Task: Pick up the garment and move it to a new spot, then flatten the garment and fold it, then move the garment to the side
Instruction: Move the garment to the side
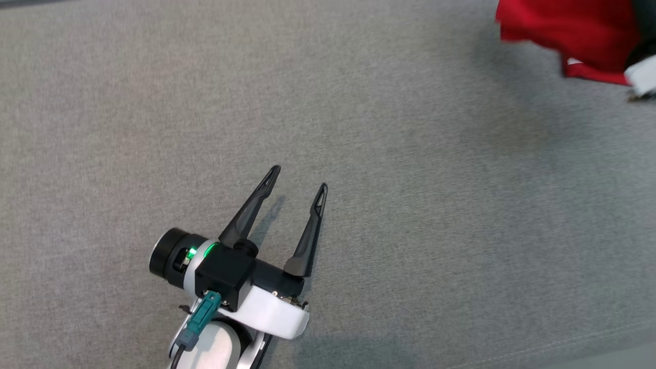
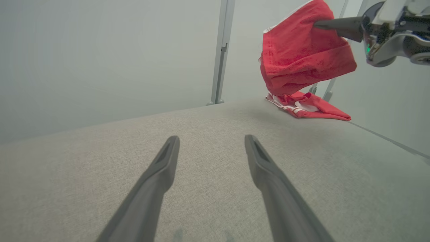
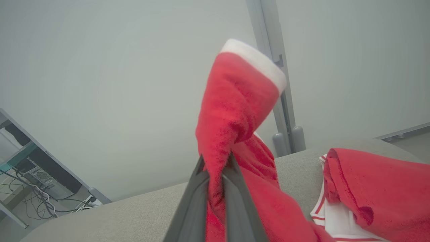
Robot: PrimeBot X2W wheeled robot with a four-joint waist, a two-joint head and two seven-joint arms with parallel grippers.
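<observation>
Our right hand pinches the garment far right, part raised off the bench. Our left hand is spread, nearer.

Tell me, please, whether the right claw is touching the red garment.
Touching: the right wrist view shows the right claw pinching a fold of the red garment.
</observation>
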